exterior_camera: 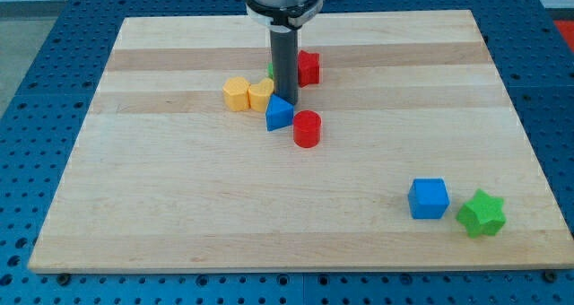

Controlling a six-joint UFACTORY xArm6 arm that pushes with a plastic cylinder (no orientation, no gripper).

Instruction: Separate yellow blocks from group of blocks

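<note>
Two yellow blocks lie side by side at the upper middle of the board: a yellow block [236,94] on the view's left and a yellow heart-like block [261,95] touching it on the right. My tip [289,100] stands just right of them, just behind a blue triangular block [278,114]. A red cylinder [307,128] sits to the lower right of the blue one. A red block [308,68] lies behind the rod on its right. A green block [271,71] peeks out behind the rod, mostly hidden.
A blue cube [428,198] and a green star-shaped block [482,213] lie together near the view's bottom right. The wooden board [179,206] rests on a blue perforated table.
</note>
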